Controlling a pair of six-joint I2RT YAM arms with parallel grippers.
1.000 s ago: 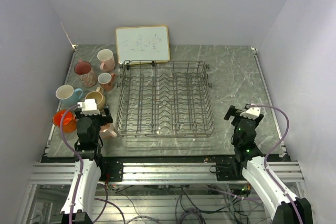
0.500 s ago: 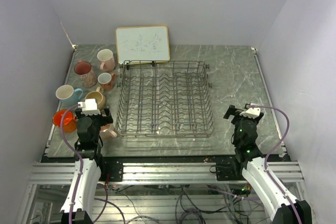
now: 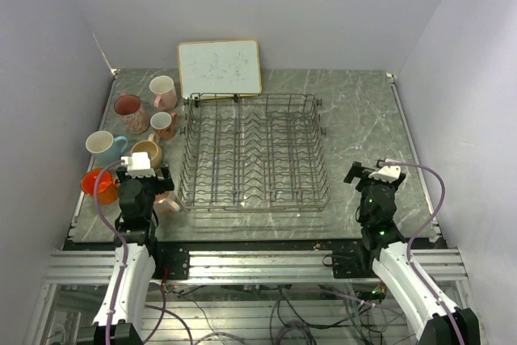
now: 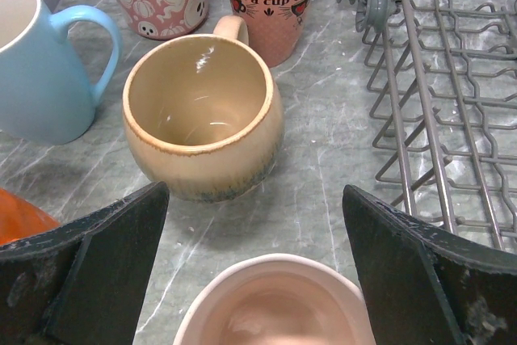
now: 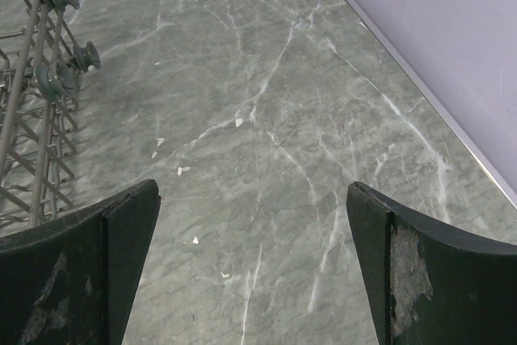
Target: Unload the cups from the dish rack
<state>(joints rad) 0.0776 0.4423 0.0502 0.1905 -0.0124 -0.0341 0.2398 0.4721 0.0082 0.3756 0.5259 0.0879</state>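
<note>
"Fingers (image 4: 113, 256) of the left gripper (image 4: 252, 208) stand spread wide and grip nothing, though a pale pink mug (image 4: 271, 305) sits upright between them."

"And the right gripper (image 5: 252, 199)?"

"Equally wide, bare over the veined grey-green table (image 5: 283, 103). The dish rack (image 3: 254, 151), dark wire with upright tines, holds no mugs."

"So the cups (image 3: 129, 109) are out?"

"Yes, they're grouped left of it, likely within that arm's reach. Most look ceramic, with a rounded tan mug (image 4: 202, 119) beside a light blue mug (image 4: 40, 62)."

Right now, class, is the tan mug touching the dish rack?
Apart: left wrist view shows bare tabletop between the tan mug and the dish rack.
</note>
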